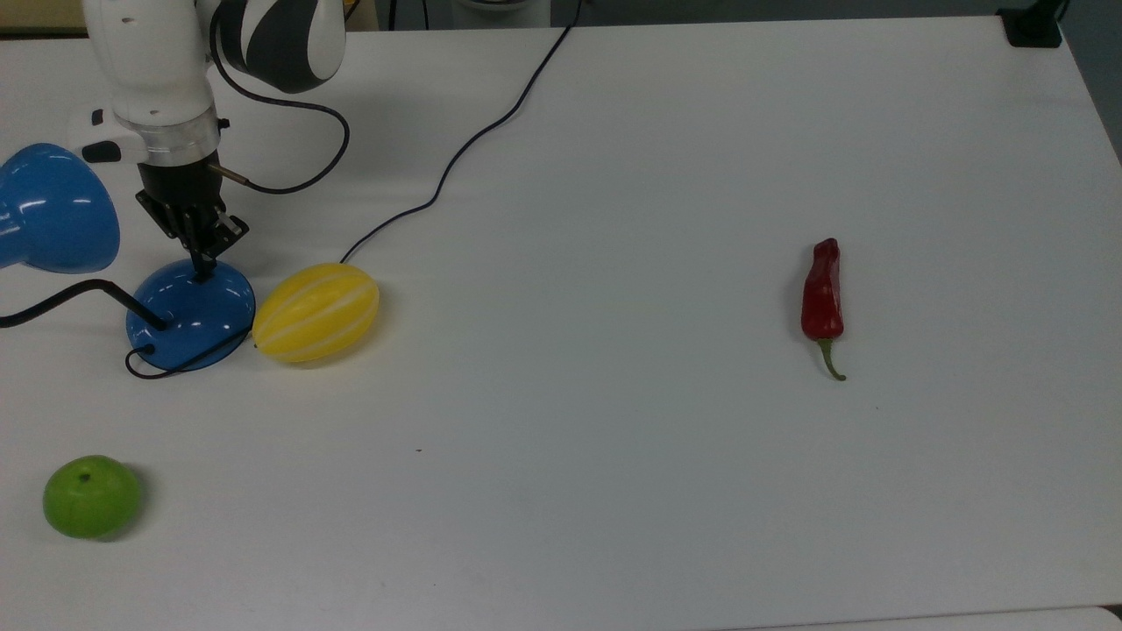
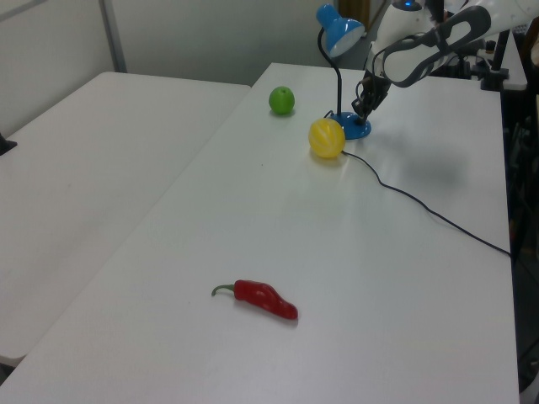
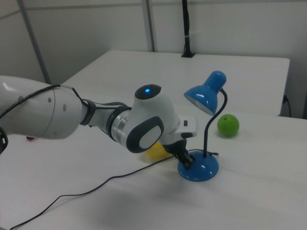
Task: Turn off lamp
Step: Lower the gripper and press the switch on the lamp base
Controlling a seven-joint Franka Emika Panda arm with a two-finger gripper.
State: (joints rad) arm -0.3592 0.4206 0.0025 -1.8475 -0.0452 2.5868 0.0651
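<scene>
The robot's hand [image 1: 203,263], fingers drawn together, presses its tip on the dome base of the blue lamp [image 1: 191,313] beside the yellow melon [image 1: 316,312] on the desk [image 1: 614,219]; no glow shows, so the task looks done.

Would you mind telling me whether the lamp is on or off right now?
Off. The lamp's shade shows no glow, and no bright pool of light falls on the table or the melon beside it.
</scene>
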